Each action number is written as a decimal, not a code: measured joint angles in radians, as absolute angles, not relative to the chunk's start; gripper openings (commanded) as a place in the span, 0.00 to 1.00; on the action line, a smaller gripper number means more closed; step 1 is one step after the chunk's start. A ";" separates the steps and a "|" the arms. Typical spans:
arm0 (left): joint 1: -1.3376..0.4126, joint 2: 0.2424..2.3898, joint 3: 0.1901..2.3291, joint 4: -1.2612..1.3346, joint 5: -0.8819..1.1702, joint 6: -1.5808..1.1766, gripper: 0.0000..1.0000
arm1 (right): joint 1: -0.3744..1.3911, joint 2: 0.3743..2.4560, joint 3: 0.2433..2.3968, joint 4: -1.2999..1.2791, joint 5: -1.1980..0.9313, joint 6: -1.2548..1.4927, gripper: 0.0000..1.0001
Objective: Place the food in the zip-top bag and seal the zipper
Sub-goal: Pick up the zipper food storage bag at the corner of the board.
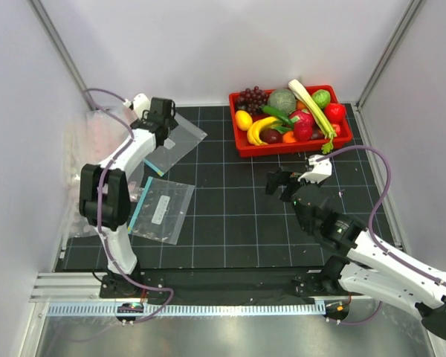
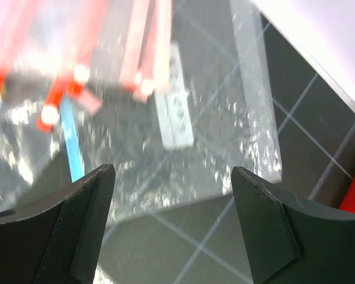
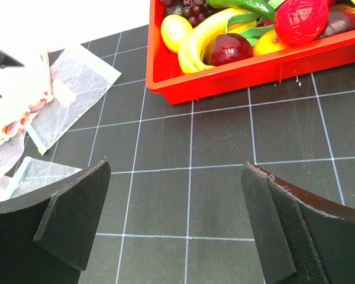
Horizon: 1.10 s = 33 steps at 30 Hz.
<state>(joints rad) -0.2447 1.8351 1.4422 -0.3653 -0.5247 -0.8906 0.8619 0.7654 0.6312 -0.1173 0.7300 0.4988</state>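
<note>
Across the black gridded table (image 1: 230, 223), walled in white, the red plastic tray (image 1: 282, 151) by the far right corner holds the toy food, likely light and rigid: a long pale-green celery stalk (image 1: 311, 104) and a yellow lemon (image 1: 243, 120). The clear zip-top bag (image 1: 182, 137) lies near the far left corner. It looks limp and slippery, best pinched at a mouth corner. The left hand (image 1: 160, 111) hovers above it, jaws apart and empty. The right hand (image 1: 286, 182) gapes wide, empty.

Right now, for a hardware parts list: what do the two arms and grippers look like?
The left arm and right arm have white shells with black joints; a greyish-purple cable loops along each. The left gripper and right gripper are matte black, each with two wedge-shaped fingers bearing mesh-textured inner faces. A small pale marking shows on the right arm's black joint.
</note>
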 measured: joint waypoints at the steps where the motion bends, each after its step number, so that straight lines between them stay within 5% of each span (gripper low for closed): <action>1: -0.245 1.874 1.507 -0.387 -0.540 -0.851 0.81 | 0.862 0.765 0.631 -0.117 0.729 0.499 0.99; 13: -0.240 2.440 2.283 -0.796 -0.802 -0.539 0.80 | 0.862 0.744 0.631 -0.113 0.711 0.500 1.00; 33: -0.182 2.588 2.313 -0.640 -0.846 -0.262 0.74 | 0.862 0.724 0.631 -0.113 0.688 0.501 1.00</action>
<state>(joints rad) -0.1818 2.5877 2.3131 -0.6395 -0.8459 -0.2623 0.8619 0.7238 0.6308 -0.1127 0.6884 0.5014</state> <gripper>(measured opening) 0.772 0.995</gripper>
